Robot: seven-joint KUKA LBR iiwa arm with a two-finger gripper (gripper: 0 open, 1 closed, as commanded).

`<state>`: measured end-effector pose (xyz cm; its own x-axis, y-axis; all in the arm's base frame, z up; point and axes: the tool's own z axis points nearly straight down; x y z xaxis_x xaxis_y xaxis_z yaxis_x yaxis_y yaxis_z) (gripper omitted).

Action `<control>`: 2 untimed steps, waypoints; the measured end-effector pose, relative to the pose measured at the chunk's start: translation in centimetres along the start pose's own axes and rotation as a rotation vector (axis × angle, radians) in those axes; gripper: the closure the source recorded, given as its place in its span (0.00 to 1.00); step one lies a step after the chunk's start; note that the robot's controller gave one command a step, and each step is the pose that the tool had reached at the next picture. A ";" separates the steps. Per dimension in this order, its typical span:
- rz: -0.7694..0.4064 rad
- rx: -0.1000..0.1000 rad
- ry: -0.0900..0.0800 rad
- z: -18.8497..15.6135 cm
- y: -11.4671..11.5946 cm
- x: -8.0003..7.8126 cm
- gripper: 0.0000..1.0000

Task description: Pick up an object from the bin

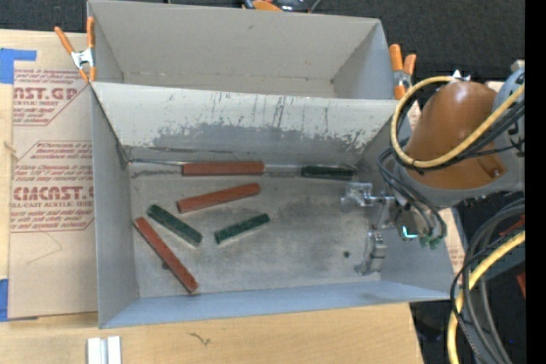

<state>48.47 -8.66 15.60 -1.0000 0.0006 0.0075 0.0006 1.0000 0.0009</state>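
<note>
My gripper (367, 227) hangs at the right end of the bin, close to the right wall and above bare floor. Its fingers stand wide apart, open, with nothing between them. The nearest loose thing is a short dark green bar (326, 172) lying along the foot of the back wall, a little left of and behind the gripper. Farther left on the floor a green bar (241, 228) lies slightly slanted, well apart from the fingers.
Left of the middle lie three red-brown bars: one along the back wall (222, 169), one slanted in the middle (218, 198) and one long one by the left wall (165, 254). Another green bar (174, 225) lies between them. The arm's orange cover and cables overhang the right rim.
</note>
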 end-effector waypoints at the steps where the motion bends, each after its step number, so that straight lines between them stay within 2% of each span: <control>1: -0.096 -0.003 -0.003 5.9 9.5 -0.7 0.00; 2: 0.012 -0.001 -0.010 8.7 13.8 -3.2 0.00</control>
<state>51.66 5.12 6.93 -0.9999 0.0122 -0.0030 0.0122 0.9999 0.0018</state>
